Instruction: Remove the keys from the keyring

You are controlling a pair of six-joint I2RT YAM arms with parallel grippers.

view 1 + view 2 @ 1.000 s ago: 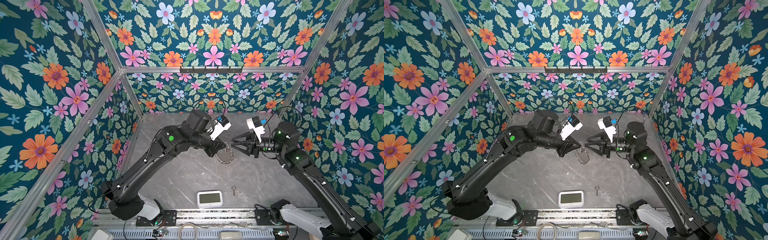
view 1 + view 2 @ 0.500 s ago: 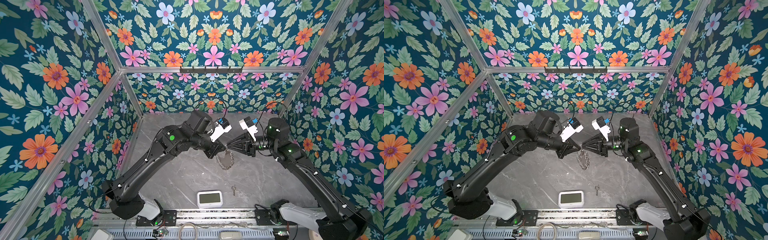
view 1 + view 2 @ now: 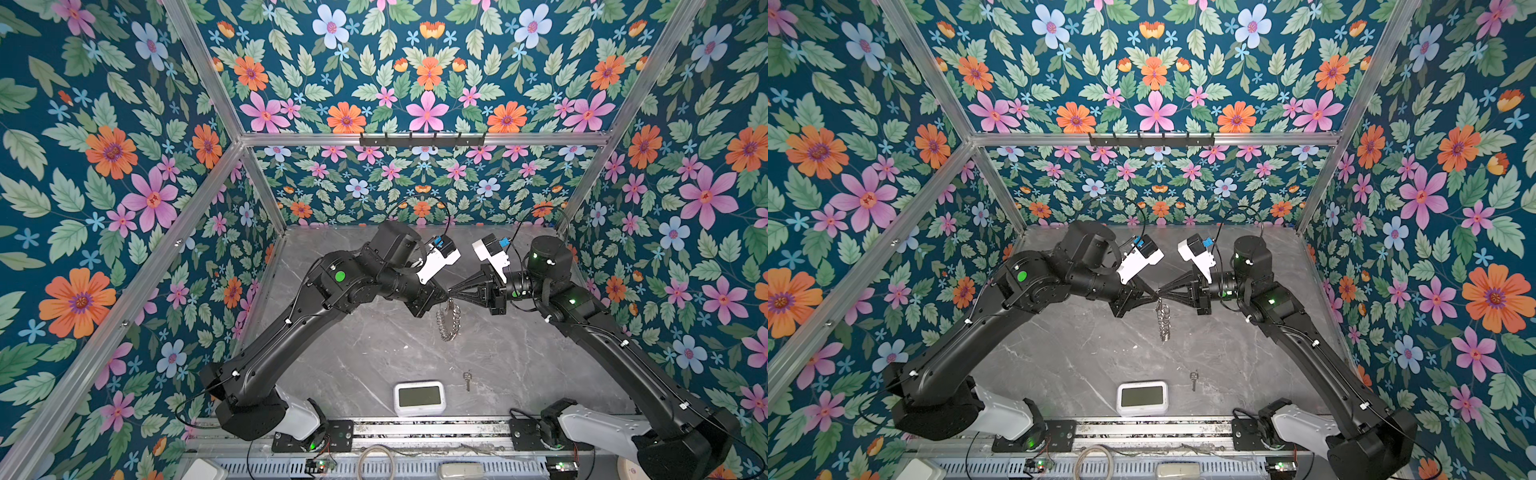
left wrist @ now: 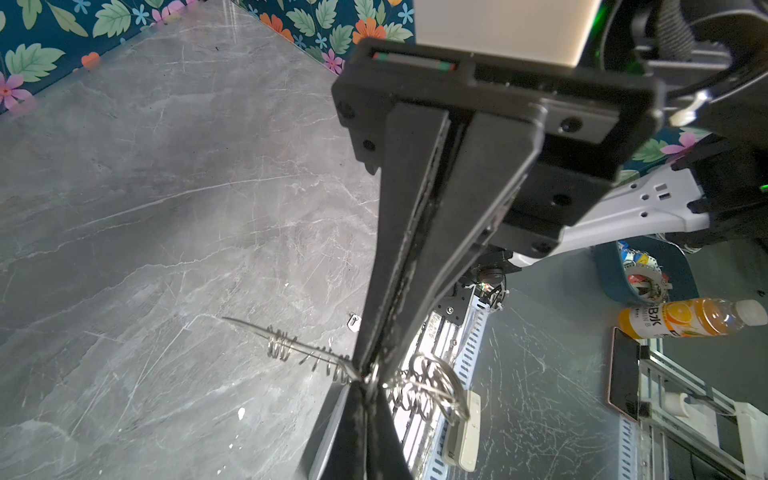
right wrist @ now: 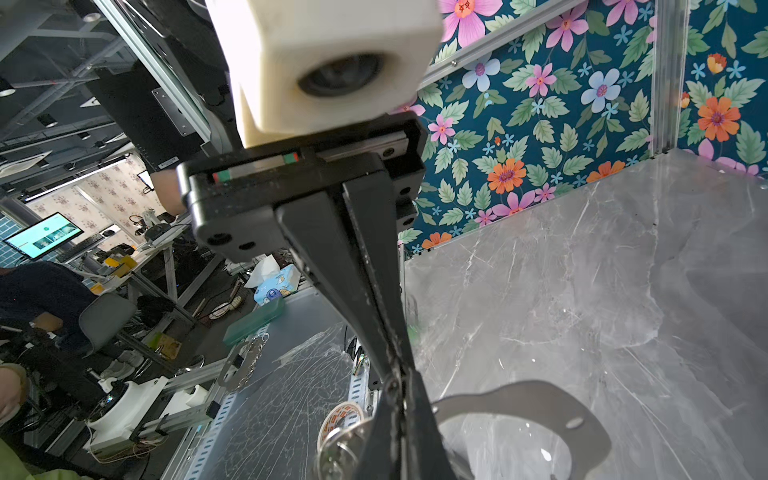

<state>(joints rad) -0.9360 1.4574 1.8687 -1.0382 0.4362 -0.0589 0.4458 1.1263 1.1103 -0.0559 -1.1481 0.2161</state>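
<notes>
The keyring (image 3: 448, 318) (image 3: 1163, 320) hangs in the air over the middle of the table, a grey plate (image 5: 540, 399) edged with small silver rings (image 4: 428, 386). My left gripper (image 3: 447, 296) (image 4: 365, 384) is shut on its top edge. My right gripper (image 3: 454, 293) (image 5: 397, 384) is shut tip to tip against the left one, on a small ring at that same top edge. I cannot see whether a key sits between its tips. One small silver key (image 3: 467, 379) (image 3: 1193, 380) lies loose on the table at the front, right of the clock.
A white clock (image 3: 419, 398) stands near the table's front edge. Flowered walls close in the left, back and right. A black hook rail (image 3: 422, 139) runs high on the back wall. Both arm bases sit on the front rail (image 3: 432, 432).
My right gripper has moved left to the top of the keyring and closed from open to shut. The left gripper has kept holding the keyring in the same place.
</notes>
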